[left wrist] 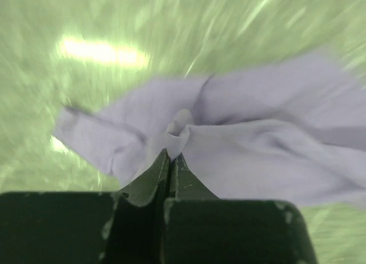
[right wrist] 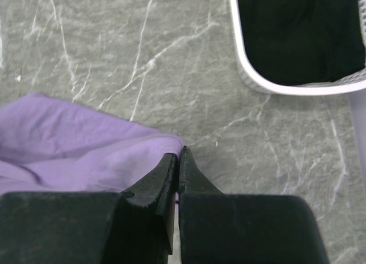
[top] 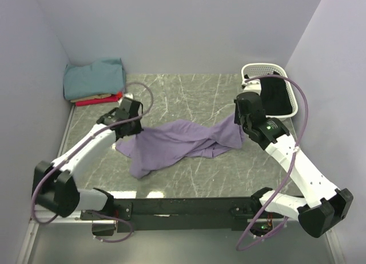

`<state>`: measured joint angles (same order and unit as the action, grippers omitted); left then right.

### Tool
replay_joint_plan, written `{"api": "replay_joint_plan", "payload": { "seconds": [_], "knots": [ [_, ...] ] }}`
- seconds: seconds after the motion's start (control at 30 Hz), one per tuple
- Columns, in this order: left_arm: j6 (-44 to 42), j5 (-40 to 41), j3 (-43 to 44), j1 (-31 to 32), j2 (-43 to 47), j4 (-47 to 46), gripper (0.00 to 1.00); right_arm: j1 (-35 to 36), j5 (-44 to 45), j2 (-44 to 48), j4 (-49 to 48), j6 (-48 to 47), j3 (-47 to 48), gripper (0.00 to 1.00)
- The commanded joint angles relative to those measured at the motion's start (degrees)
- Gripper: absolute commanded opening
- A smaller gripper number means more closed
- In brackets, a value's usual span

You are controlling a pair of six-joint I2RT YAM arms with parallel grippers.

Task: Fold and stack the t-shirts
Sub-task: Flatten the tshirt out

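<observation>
The lavender-purple t-shirt [top: 177,143] lies crumpled across the middle of the table, stretched between both arms. My left gripper [top: 127,130] is shut on its left edge; the left wrist view shows cloth [left wrist: 240,144] bunched at the closed tips [left wrist: 171,155]. My right gripper [top: 245,126] is shut on the shirt's right end; in the right wrist view the cloth [right wrist: 80,150] meets the closed tips [right wrist: 178,158]. A stack of folded shirts sits at the back left: teal [top: 94,78] on top, tan [top: 91,97] and red [top: 100,100] beneath.
A white laundry basket [top: 291,101] with dark contents stands at the back right, and it also shows in the right wrist view [right wrist: 251,75]. Lavender walls close in the left, back and right. The arm rail [top: 183,207] runs along the near edge.
</observation>
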<state>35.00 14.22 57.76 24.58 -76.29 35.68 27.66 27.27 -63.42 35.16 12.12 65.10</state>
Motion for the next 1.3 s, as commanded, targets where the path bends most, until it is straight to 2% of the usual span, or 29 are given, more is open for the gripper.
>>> {"api": "replay_joint_plan", "payload": {
  "seconds": [0.0,0.33,0.57,0.87,1.07,1.2,1.27],
  "knots": [
    [-1.34,7.82,10.16,0.21,8.07,4.39,0.01,-1.73,3.66,4.09,-2.46,-0.78,1.95,0.0],
    [-2.92,23.73,20.72,-0.41,18.54,10.98,0.01,-4.19,8.23,8.66,-1.59,-1.75,8.72,0.0],
    [-7.14,27.35,30.65,-0.76,21.8,13.45,0.01,-4.81,9.56,11.03,-1.41,-3.42,15.05,0.0],
    [-13.72,25.07,39.52,-0.76,26.1,11.96,0.01,-4.81,8.24,16.13,-0.88,-6.23,21.45,0.0],
    [-15.31,19.8,49.01,-0.76,24.53,13.71,0.01,-4.81,5.08,15.87,1.15,-7.37,29.37,0.0],
    [-16.28,17.69,49.56,-0.76,25.05,12.39,0.01,-4.81,4.46,17.36,-0.44,-7.72,30.96,0.0],
    [-15.67,16.64,51.92,-0.76,23.48,13.44,0.01,-4.72,2.72,16.32,1.83,-7.9,33.32,0.0]
  ]
}}
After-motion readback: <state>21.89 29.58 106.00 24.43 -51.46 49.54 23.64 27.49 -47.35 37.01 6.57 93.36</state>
